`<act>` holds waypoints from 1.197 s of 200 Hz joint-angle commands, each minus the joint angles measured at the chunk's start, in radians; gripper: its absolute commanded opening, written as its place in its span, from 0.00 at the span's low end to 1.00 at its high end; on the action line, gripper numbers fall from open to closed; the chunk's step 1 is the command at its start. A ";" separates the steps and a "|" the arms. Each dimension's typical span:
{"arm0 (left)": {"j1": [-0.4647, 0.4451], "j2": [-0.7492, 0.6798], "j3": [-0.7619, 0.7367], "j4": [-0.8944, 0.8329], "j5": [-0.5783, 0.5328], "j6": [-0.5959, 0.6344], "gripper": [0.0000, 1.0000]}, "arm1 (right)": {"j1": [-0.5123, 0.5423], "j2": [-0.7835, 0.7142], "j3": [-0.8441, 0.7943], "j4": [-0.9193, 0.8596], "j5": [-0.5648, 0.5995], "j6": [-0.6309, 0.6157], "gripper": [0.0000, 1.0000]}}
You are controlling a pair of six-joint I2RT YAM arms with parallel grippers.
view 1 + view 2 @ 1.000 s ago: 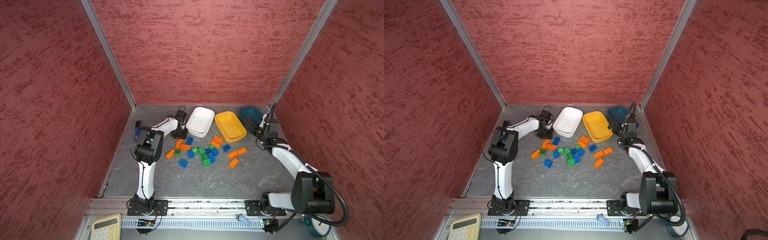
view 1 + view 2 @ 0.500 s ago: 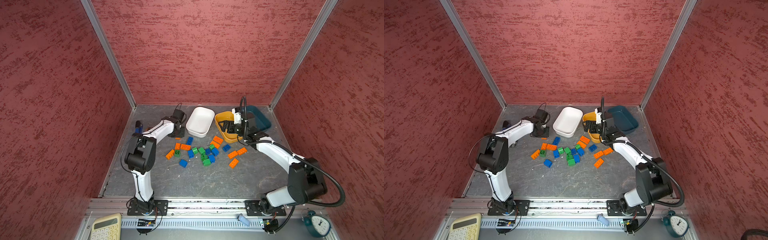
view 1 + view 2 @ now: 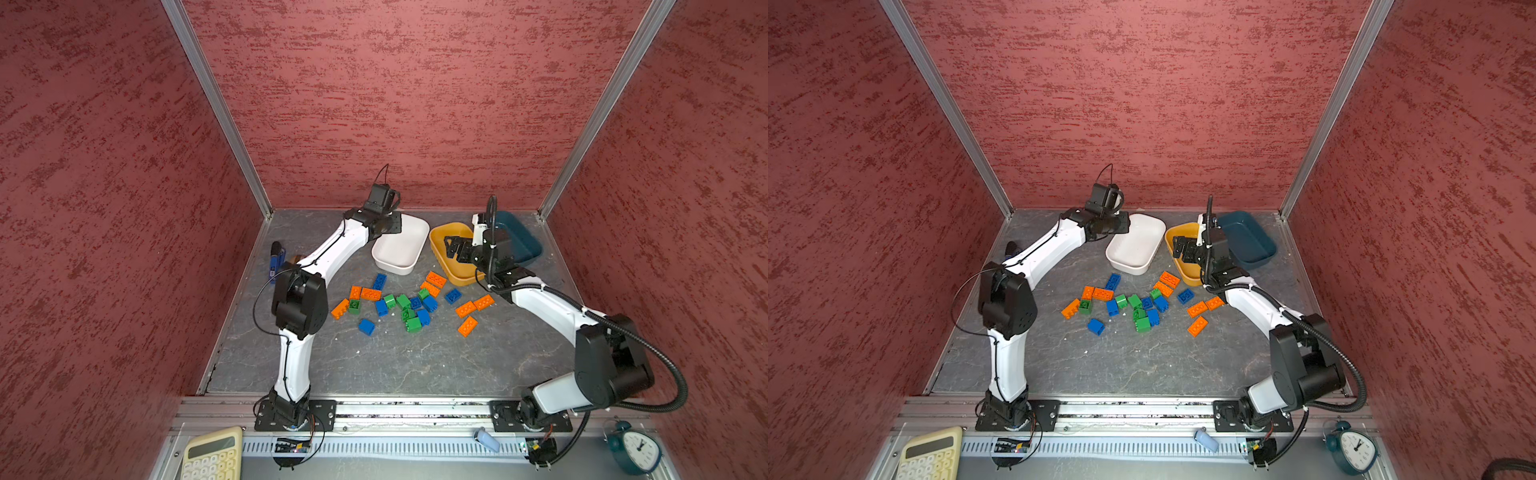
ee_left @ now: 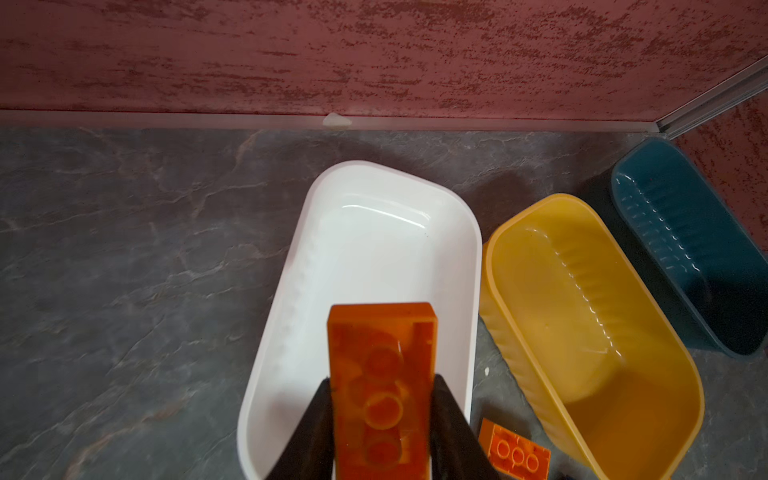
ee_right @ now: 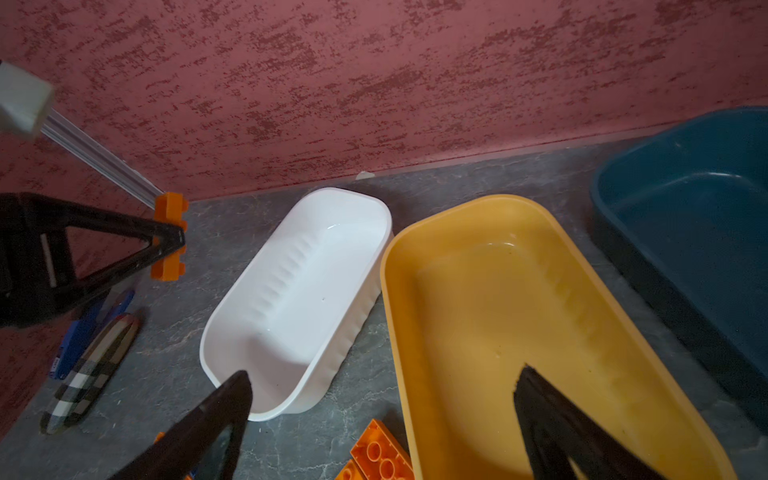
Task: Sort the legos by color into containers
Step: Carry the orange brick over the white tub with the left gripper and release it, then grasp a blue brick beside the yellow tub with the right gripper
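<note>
Operator: Bench (image 3: 374, 365) layout, biggest things first?

Observer: It is a grey slate bench with three tubs in a row along its back edge. The white tub (image 3: 409, 253) is nearest the middle, and the yellow tub (image 3: 457, 276) is just beside it. The teal tub (image 3: 523, 245) sits in the back right corner. A blue and black tool (image 3: 275, 255) lies by the left edge.

Operator: And the arms?

Observer: The left gripper (image 4: 382, 384) is up over the white tub, by its back left corner. Its jaws are clamped on the long sides of an orange brick (image 4: 382, 345), which hangs clear of the tub. The right gripper (image 5: 384, 376) hovers over the yellow tub, jaws spread wide and gripping nothing.

Operator: Where are the other bricks?

Observer: The loose bricks (image 3: 399, 305) are orange, blue and green, scattered on the middle of the bench just in front of the tubs. Several touch in the centre clump. A few orange ones lie apart toward the right edge. One blue brick (image 3: 366, 327) sits alone on the side of the front edge.
</note>
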 commanded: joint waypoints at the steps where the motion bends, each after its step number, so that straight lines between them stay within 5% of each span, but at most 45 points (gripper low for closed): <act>1: 0.004 0.124 0.132 -0.061 0.031 -0.007 0.23 | 0.000 -0.061 -0.013 0.002 0.099 0.000 0.99; 50: 0.000 0.327 0.423 -0.167 0.030 -0.030 0.26 | -0.001 -0.112 -0.056 -0.058 0.192 -0.022 0.99; 97: -0.002 0.276 0.405 -0.214 0.078 -0.030 0.59 | 0.000 -0.106 -0.056 -0.130 0.207 0.015 0.99; 147: -0.019 0.006 0.047 0.011 0.094 -0.049 0.91 | -0.001 -0.121 -0.086 -0.317 0.218 0.101 0.99; 163: -0.018 -0.105 -0.115 0.146 0.094 -0.079 1.00 | -0.001 -0.157 -0.140 -0.323 0.128 0.093 0.99; 194: -0.016 -0.292 -0.384 0.371 0.033 -0.138 0.99 | 0.010 -0.187 -0.197 -0.301 -0.160 0.073 0.91; 239: 0.003 -0.461 -0.668 0.591 -0.052 -0.200 0.99 | 0.092 -0.066 -0.130 -0.394 -0.006 0.227 0.86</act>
